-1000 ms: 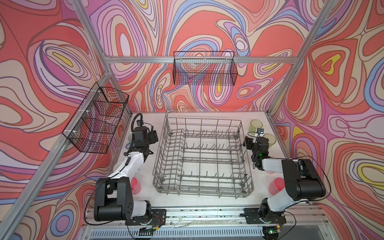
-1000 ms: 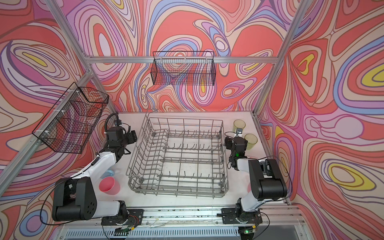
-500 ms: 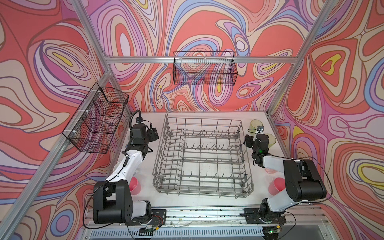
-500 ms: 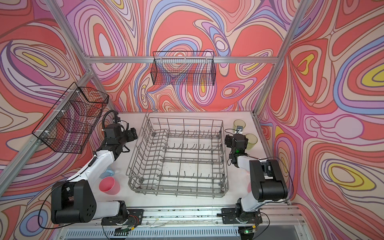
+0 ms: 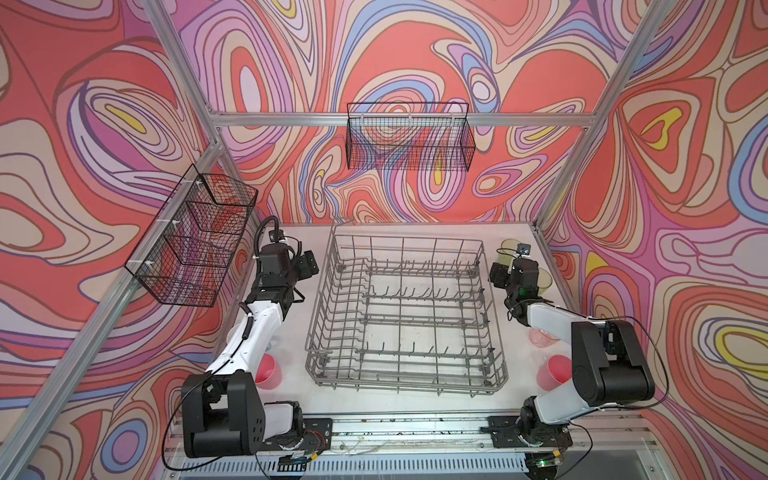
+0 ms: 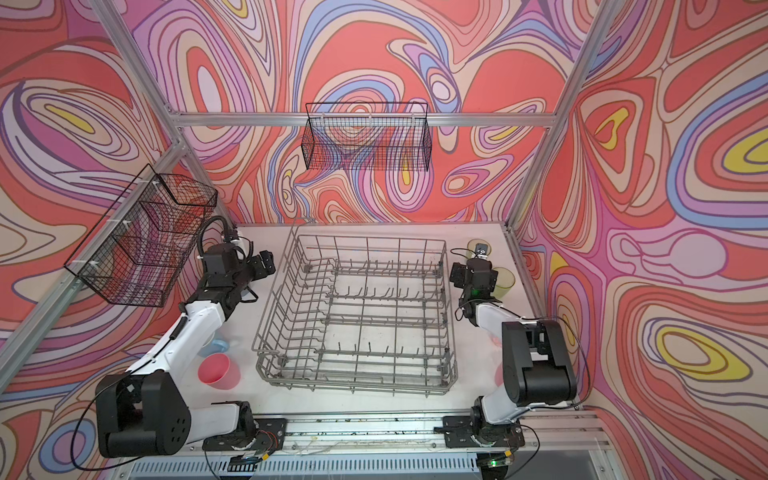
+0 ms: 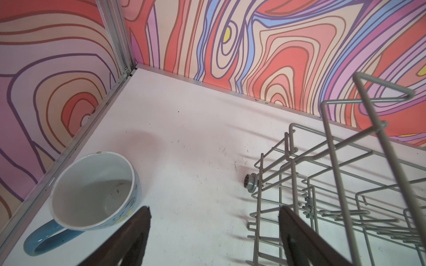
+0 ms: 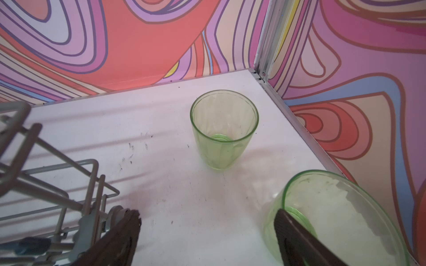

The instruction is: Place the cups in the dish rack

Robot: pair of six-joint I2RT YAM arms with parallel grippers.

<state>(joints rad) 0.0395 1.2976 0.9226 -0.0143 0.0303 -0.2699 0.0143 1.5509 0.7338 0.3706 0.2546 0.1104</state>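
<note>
Progress is nil, I judge: the dish rack [image 5: 322,316] holds no cup. My left tool [image 7: 214,239] gapes empty off the rack's far left corner, with a blue mug [image 7: 92,191] upright close by against the wall rail [image 7: 76,138]. My right tool [image 8: 207,241] is spread wide and empty off the rack's far right corner, one finger at the near green tumbler [image 8: 341,218]. A second tumbler [image 8: 223,129] stands beyond. A pink cup [image 5: 268,371] sits left of the rack's near end and a second pink cup [image 5: 555,372] right of it. Room is tight: rack wire one side, rail the other.
</note>
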